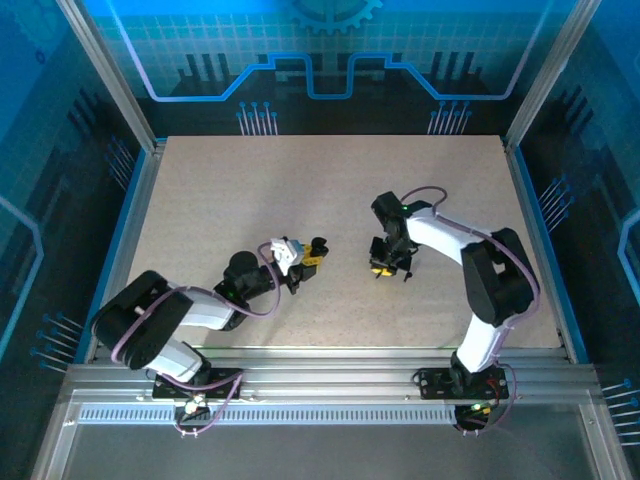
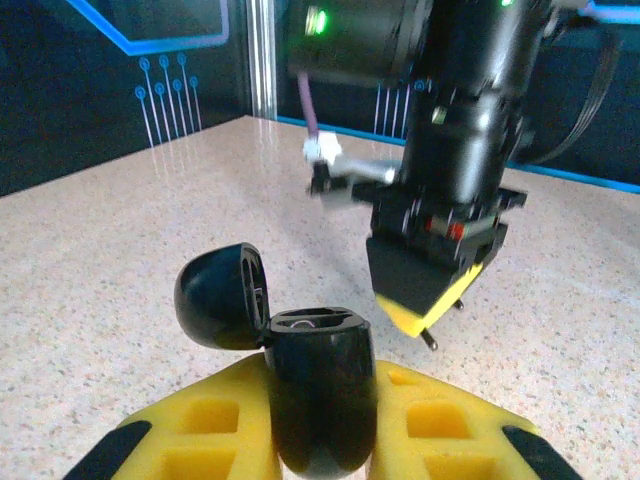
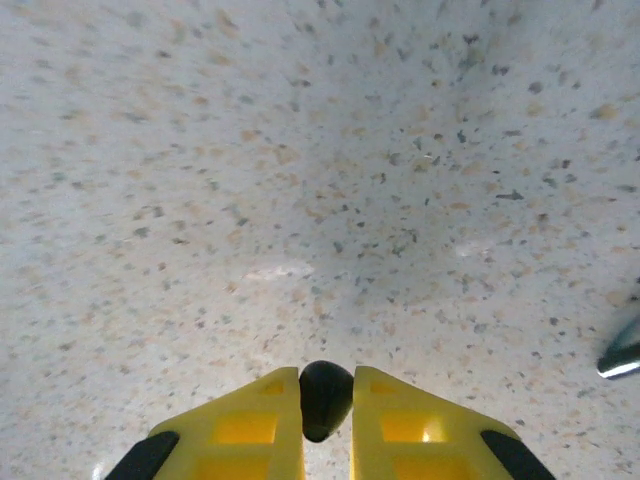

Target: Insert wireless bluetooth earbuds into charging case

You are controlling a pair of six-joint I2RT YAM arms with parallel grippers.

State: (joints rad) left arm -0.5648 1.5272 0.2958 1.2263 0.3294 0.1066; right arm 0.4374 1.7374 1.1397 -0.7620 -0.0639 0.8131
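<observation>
A black charging case (image 2: pixel 320 400) stands upright between the yellow fingers (image 2: pixel 200 425) of my left gripper (image 2: pixel 320 372), which is shut on it. The case's lid (image 2: pixel 220 295) hangs open to the left, and its sockets face up. In the top view the case (image 1: pixel 318 244) is at the table's middle, at the tip of the left gripper (image 1: pixel 310 258). My right gripper (image 3: pixel 326 374) is shut on a small black earbud (image 3: pixel 325 400) just above the table. This right gripper (image 1: pixel 381 268) points down a short way right of the case and shows close ahead in the left wrist view (image 2: pixel 430 290).
The speckled beige table (image 1: pixel 300 180) lies open behind both arms. Metal frame rails (image 1: pixel 130 200) and blue walls bound it. A second black earbud (image 3: pixel 620 357) lies at the right edge of the right wrist view. A thin dark pin (image 2: pixel 430 341) shows under the right gripper.
</observation>
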